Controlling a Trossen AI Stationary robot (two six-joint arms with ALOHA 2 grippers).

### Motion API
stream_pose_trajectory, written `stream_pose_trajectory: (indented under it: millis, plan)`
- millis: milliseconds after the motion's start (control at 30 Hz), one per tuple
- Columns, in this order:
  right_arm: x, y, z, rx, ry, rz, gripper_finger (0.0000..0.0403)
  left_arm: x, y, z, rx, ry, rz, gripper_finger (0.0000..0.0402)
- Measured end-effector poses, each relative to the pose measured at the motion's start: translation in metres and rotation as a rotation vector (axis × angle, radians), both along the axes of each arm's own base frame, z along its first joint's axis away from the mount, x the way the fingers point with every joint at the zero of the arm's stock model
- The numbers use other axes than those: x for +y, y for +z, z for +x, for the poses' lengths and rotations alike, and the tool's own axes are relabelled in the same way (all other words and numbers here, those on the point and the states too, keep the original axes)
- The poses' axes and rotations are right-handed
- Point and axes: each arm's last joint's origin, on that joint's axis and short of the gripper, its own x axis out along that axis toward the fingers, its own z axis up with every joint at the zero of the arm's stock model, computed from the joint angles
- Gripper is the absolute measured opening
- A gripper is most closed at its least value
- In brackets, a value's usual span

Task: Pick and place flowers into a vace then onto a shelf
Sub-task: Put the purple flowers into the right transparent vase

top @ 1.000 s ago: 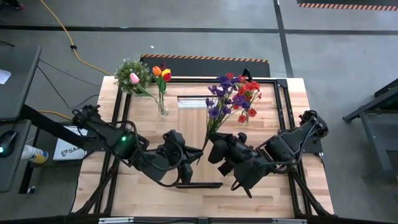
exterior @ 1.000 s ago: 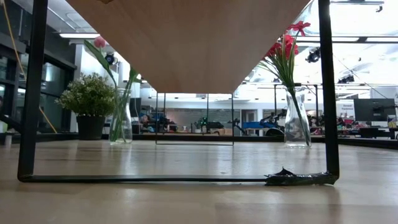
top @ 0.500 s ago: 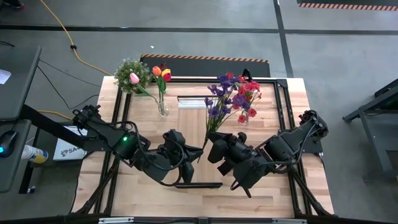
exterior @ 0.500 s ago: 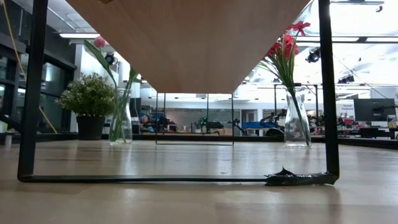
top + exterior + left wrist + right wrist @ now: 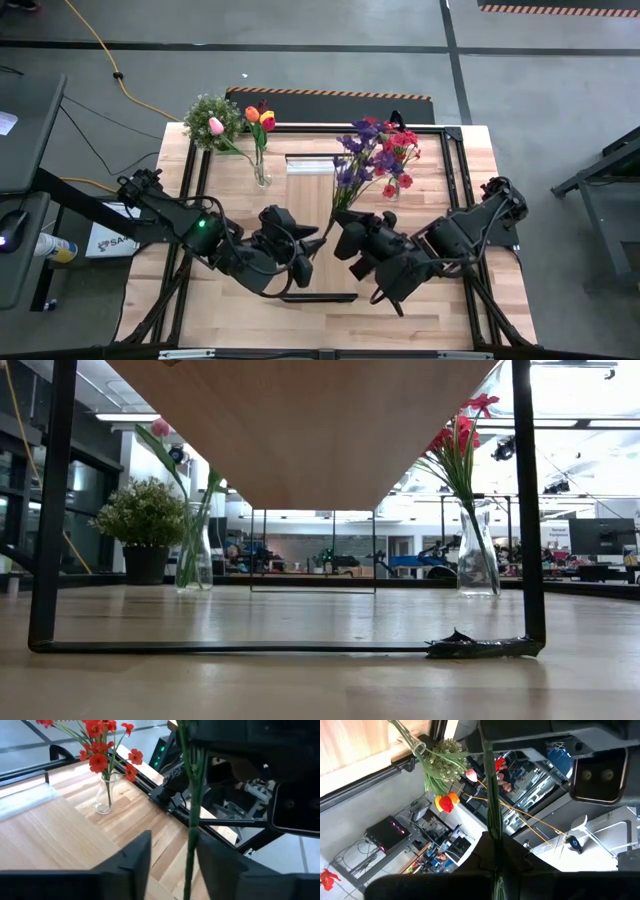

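Both grippers meet mid-table — right gripper (image 5: 340, 240) clamps the purple spray (image 5: 352, 165); left gripper (image 5: 172, 857) open astride its stem — I'd close gently before releasing.

Purple spray (image 5: 355, 165) upright between both pincers

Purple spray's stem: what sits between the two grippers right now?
In the high view, only the purple spray stem runs between left gripper and right gripper; the left wrist view shows it between the open fingers.
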Motion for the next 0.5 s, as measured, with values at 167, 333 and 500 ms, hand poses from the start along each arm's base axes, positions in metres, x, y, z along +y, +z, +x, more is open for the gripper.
stream_pose_trajectory:
  millis: [167,333,500]
  plan:
    - [0.0008,-0.0003,-0.0001,0.004,0.015,0.012,0.0,0.0002,0.0002,0.0003,-0.003,0.002,-0.001,0.0256]
    - [0.0013,-0.0006,0.0001,0.009,0.032,0.024,0.0,0.0012,0.0,0.0012,0.003,-0.01,-0.01,0.028]
    - [0.0013,-0.0008,0.0002,0.012,0.038,0.026,0.0,0.0066,-0.0004,0.0047,0.02,-0.027,-0.009,0.0275]
